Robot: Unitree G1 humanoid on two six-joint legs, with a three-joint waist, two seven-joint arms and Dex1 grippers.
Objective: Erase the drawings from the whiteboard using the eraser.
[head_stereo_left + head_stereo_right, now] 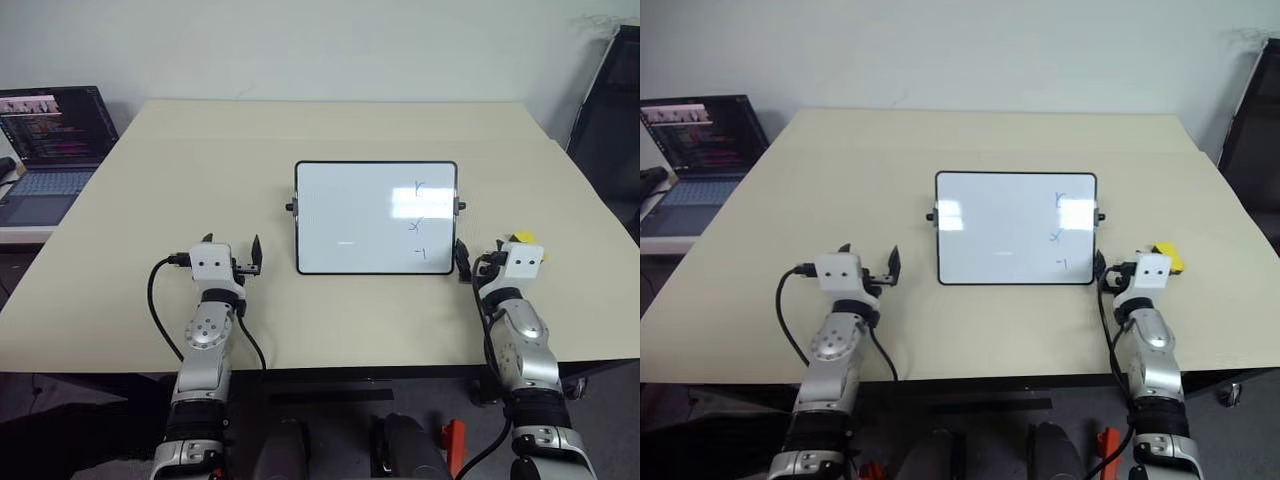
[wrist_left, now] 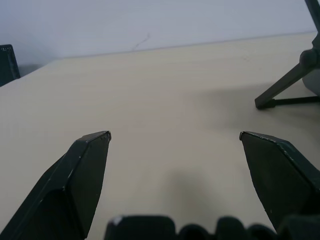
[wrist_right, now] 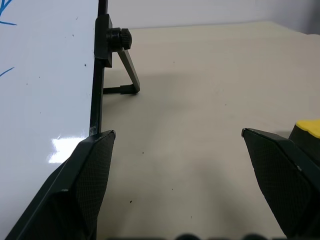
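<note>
Nearest the robot, over the front part of the beige counter (image 1: 150, 200), both arms reach forward, well apart from each other. Left pincer (image 1: 232, 251): fingers spread wide, nothing between them, bare counter ahead. Right pincer (image 3: 177, 165): fingers also spread wide and holding nothing; its inner finger sits just beside the lower right corner of the whiteboard (image 1: 350, 215), its outer finger just beside the eraser (image 1: 1168, 255), a yellow block lying on the counter to the board's right. Whiteboard stands propped on a black stand (image 3: 127, 70) at mid-counter, between the two arms. The drawings (image 1: 419, 222), three small marks, run down its right side. Farther back left, off the counter, an open laptop (image 1: 50, 150).
</note>
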